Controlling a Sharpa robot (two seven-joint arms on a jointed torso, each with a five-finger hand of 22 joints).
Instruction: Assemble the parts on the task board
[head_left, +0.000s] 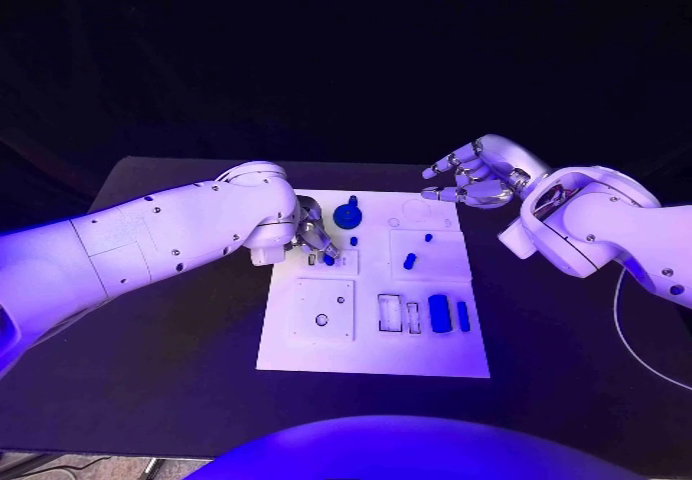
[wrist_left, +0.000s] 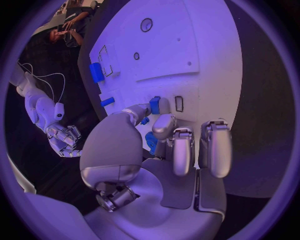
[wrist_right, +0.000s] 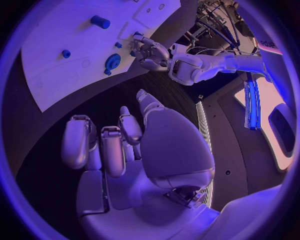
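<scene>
The white task board (head_left: 368, 345) lies in the middle of the black table. My left hand (head_left: 312, 238) is low over the board's left side and pinches a small blue part (wrist_left: 154, 105) between thumb and a finger, just beside a narrow empty slot (wrist_left: 179, 103). A round blue part with a knob (head_left: 348, 213) stands near the board's far edge. Two small blue pegs (head_left: 410, 261) lie right of centre. Two blue blocks (head_left: 440, 313) stand beside the near right recesses. My right hand (head_left: 473, 175) hovers off the board's far right corner, fingers loosely bent and holding nothing.
A square plate with a small ring hole (head_left: 323, 310) takes up the board's near left. Empty rectangular slots (head_left: 391, 312) lie beside the blue blocks. Bare black table (head_left: 173, 340) surrounds the board on all sides. A thin white cable (head_left: 635, 335) runs along the table's right side.
</scene>
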